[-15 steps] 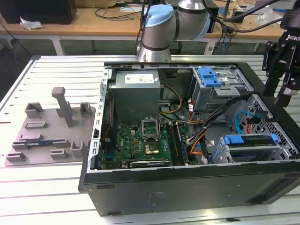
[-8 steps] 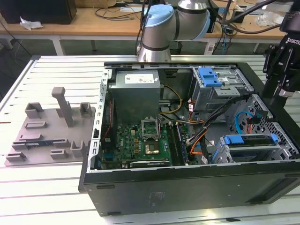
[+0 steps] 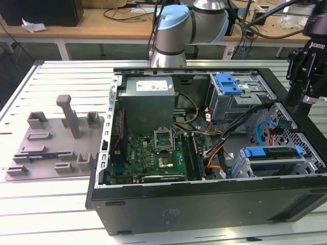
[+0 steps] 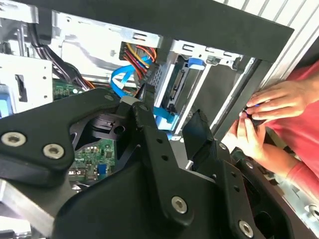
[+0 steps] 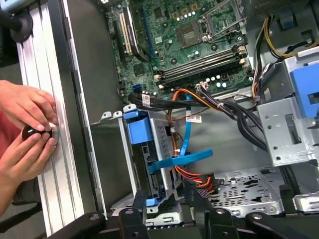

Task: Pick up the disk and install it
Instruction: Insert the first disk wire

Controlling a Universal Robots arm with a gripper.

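- Second wrist view: the gripper [image 4: 172,107] has its two black fingers apart, and nothing is clamped between them.
- Straight beyond the fingertips is the disk [image 4: 175,88]. It sits inside the drive cage [image 3: 286,167], in the corner of the computer case [image 3: 168,214] at the exterior view's right, so I judge it is already in its place.
- Only the narrow end of the disk, with its connectors, faces the gripper. Its long axis runs away from the fingertips, deeper into the cage. In the exterior view this axis lies along the near wall of the case, and the gripper hangs above it and a little behind.
- A blue flat cable [image 5: 184,159] crosses between the fingers and the disk.
- Just outside the case wall, a person's hands [image 5: 22,129] hold a small black round thing [image 5: 35,132] on the slotted table [image 3: 61,76].
- Farther away are the motherboard [image 5: 189,45] and the power-supply box [image 3: 148,104].
- Writing: the gripper body has white letters, the power-supply box has a pale label and some cables have small white tags. I cannot tell whether the disk has a label, because its broad face is hidden in the cage.
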